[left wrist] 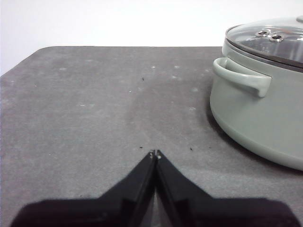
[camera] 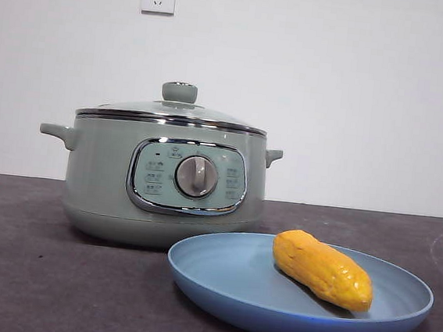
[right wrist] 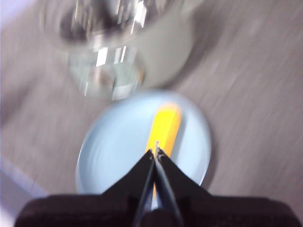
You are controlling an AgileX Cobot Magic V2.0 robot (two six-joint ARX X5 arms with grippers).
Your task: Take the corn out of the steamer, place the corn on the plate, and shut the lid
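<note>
Judging all steps done: I see corn (camera: pixel 322 268) on the plate (camera: pixel 218 279) beside the pot (camera: pixel 102 186), lid (camera: pixel 172 110) on; left gripper (left wrist: pixel 155 153) and right gripper (right wrist: pixel 155 152) pinched together, empty

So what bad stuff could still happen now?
Probably not much. The corn lies near one side of the plate, not in the middle, so a bump might roll it toward the rim. The right gripper, jaws shut, is above the corn in a blurry view, so it may be moving and could clip it. The lid looks closed on the steamer; the left gripper waits beside the steamer.
</note>
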